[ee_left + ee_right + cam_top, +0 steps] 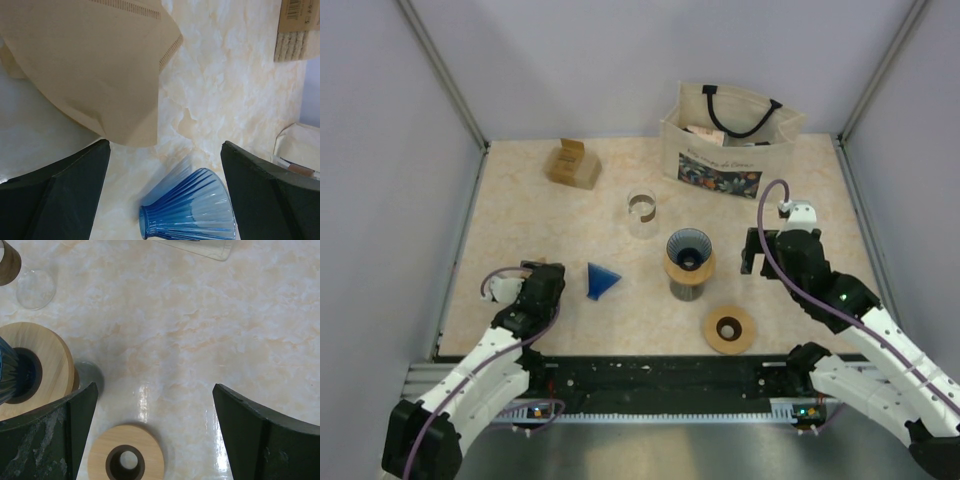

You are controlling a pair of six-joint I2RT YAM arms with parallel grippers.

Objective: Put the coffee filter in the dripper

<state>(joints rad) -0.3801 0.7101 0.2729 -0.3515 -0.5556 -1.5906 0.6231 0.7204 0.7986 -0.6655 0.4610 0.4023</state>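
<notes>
only the left wrist view gives us the paper coffee filter (95, 65): on the table ahead of the left gripper (165, 146), jaws apart, empty. tipped blue dripper (602, 280) just right. upright dripper (689, 250) mid-table. right gripper (752, 252) spread wide over bare table (200, 330), wooden ring (126, 460) near.

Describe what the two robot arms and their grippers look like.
The left arm and right arm have white shell segments with black joints, and a purple cable runs along each. The left gripper and right gripper are black, with broad, flat, wedge-shaped fingers. A small green light glows on the right arm.
</notes>
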